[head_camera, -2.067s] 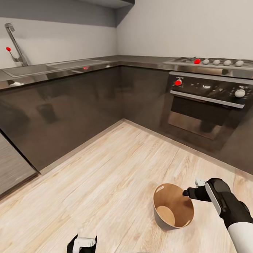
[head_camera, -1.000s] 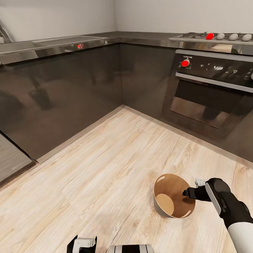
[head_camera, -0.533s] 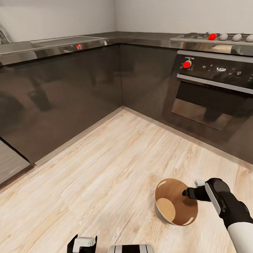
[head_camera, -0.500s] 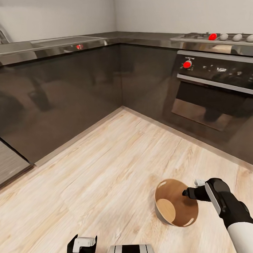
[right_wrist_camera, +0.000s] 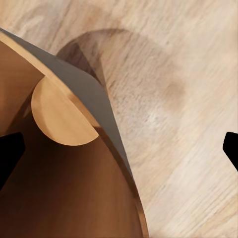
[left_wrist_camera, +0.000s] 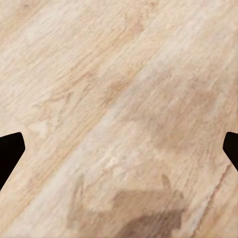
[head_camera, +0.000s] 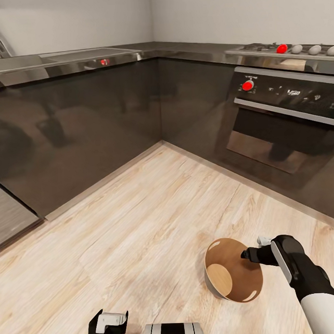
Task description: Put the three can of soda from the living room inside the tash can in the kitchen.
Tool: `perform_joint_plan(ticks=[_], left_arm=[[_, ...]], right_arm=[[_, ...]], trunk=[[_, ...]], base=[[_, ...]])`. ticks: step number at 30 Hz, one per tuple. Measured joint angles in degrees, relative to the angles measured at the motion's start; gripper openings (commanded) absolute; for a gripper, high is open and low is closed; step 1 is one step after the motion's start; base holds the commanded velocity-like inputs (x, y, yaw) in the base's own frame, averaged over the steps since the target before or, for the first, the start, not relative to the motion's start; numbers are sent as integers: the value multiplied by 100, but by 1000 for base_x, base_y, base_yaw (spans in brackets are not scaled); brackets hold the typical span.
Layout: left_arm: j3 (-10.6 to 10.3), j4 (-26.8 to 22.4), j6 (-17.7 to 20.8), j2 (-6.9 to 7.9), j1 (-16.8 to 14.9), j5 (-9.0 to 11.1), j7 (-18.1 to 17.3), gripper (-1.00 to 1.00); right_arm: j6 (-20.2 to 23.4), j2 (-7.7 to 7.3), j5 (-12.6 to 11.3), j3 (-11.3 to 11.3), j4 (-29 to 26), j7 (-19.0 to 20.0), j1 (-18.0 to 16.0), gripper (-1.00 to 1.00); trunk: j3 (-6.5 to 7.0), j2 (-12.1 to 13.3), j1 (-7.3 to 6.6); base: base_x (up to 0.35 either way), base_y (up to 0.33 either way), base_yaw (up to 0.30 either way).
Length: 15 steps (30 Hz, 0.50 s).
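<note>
head view: the robot stands in the kitchen corner on a pale plank floor [head_camera: 140, 225]. at far left a steel counter [head_camera: 48, 70] runs along the wall, with a sink [head_camera: 81, 54] set into it and a small red dot on its front edge. glossy dark cabinets [head_camera: 88, 126] fill the space below the counter and turn the corner toward the right.

low at the left, the left gripper [head_camera: 109, 324] hangs over bare floor. in the left wrist view its two dark fingertips [left_wrist_camera: 10, 151] sit at opposite edges of the picture, spread wide, with nothing between them but planks and a shadow.

right of centre, the trash can [head_camera: 228, 290] stands on the floor, well apart from the cabinets. its copper-brown inside is bare down to the round bottom; no soda can lies in it.

the right gripper [head_camera: 254, 255] is just above the pail's right rim. in the right wrist view its dark fingertips [right_wrist_camera: 10, 153] are likewise at opposite edges, spread wide and holding nothing; the pail's rim [right_wrist_camera: 106, 129] crosses between them, with the pail's inside on one side and floor on the other.

at the upper right, a built-in oven [head_camera: 281, 124] has a red knob [head_camera: 247, 85] on its panel. above it, the hob [head_camera: 283, 50] carries one red knob and several grey ones.
</note>
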Motion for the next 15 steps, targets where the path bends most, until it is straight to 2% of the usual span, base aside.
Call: perform_joint_plan(ticks=[15], left_arm=[[1, -3, 0, 0, 0, 6, -1, 100]], right_arm=[[0, -3, -3, 8, 3, -2, 3, 100]], trunk=[[0, 0, 0]], base=[[0, 0, 0]])
